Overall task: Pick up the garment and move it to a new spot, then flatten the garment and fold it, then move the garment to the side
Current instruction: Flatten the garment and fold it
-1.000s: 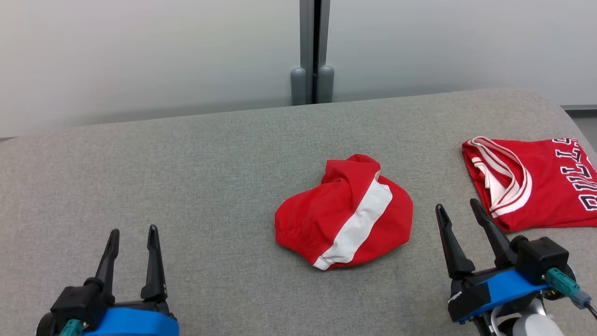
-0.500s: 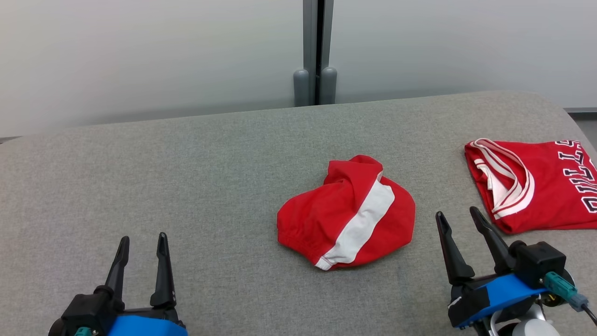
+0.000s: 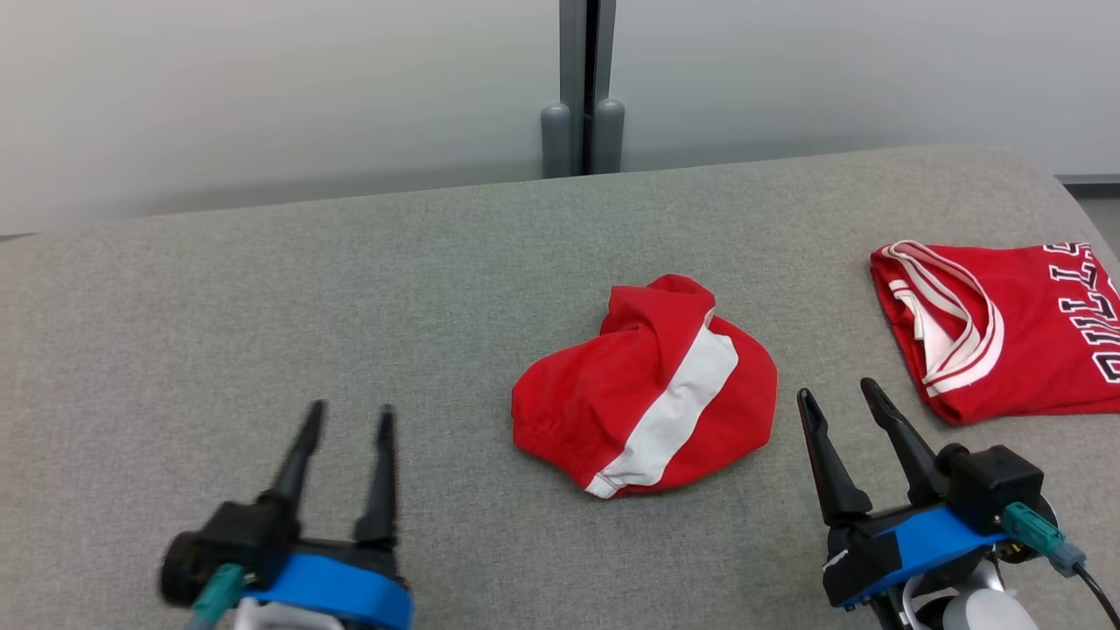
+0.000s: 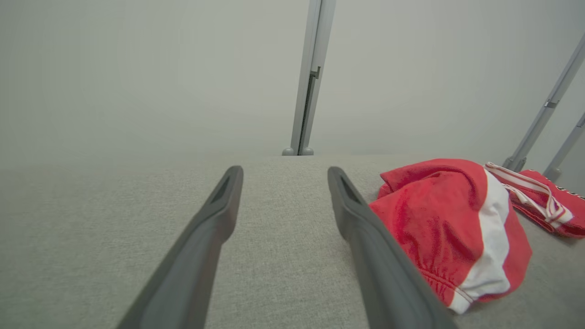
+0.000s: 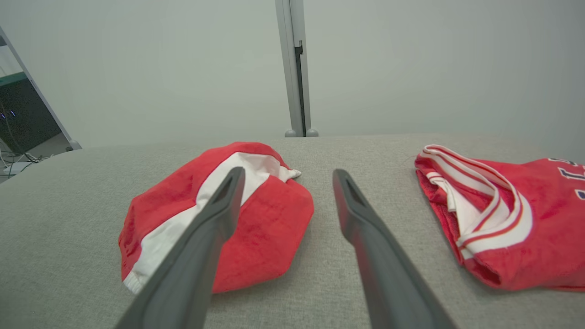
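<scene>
Red and bunched up, the garment (image 3: pixel 643 411) sits in a soft heap near the middle of the grey tabletop (image 3: pixel 306 280). It has a wide white stripe across it. The left end effector (image 3: pixel 350 411) is low over the tabletop, to the left of the garment and not touching it. Its two dark fingers (image 3: pixel 381 472) are spread apart and hold nothing. The right end effector (image 3: pixel 834 390) is just beside the garment on the right, not touching it. Its fingers (image 3: pixel 822 459) are spread apart too, with nothing between them. A red jersey (image 3: pixel 1006 332) with white trim and dark letters lies flat near the right edge of the tabletop.
</scene>
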